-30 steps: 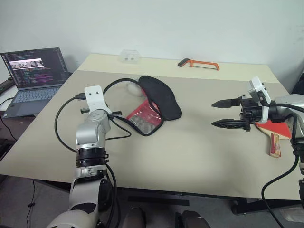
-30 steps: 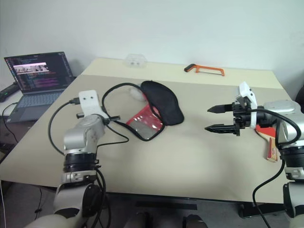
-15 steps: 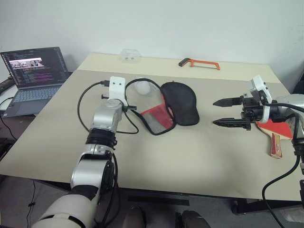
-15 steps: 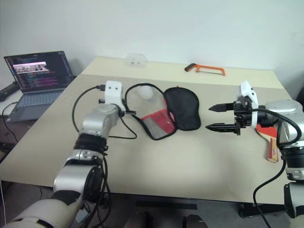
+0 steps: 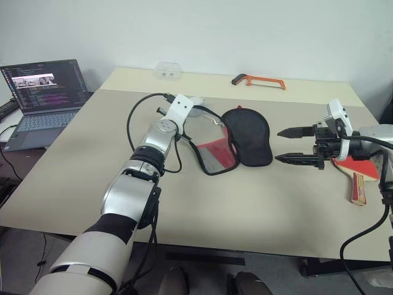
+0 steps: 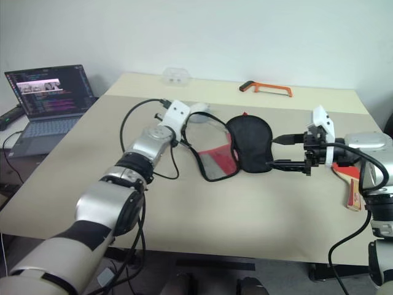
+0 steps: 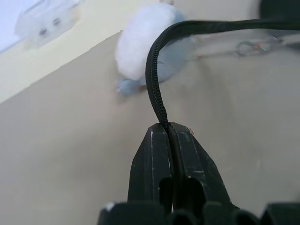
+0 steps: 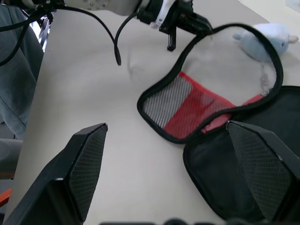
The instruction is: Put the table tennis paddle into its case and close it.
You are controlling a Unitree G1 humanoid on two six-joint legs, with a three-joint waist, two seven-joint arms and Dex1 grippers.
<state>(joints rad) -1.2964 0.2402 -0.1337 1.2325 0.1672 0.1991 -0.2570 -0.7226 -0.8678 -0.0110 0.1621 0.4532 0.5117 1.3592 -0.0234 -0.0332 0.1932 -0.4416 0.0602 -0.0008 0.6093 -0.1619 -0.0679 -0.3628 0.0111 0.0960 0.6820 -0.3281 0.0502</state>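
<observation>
I've dragged the soft black-and-red zip case rightward across the table; left gripper is pinched on its zip edge. Right gripper hangs spread wide beside it, above the red wooden-handled paddle.

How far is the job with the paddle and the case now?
Done: the case lies unzipped and open on the table. In hand: the left gripper is shut on its zip edging; the right gripper waits open beside it. Left: the paddle lies behind the right gripper, not yet picked up, inserted or zipped in.
</observation>
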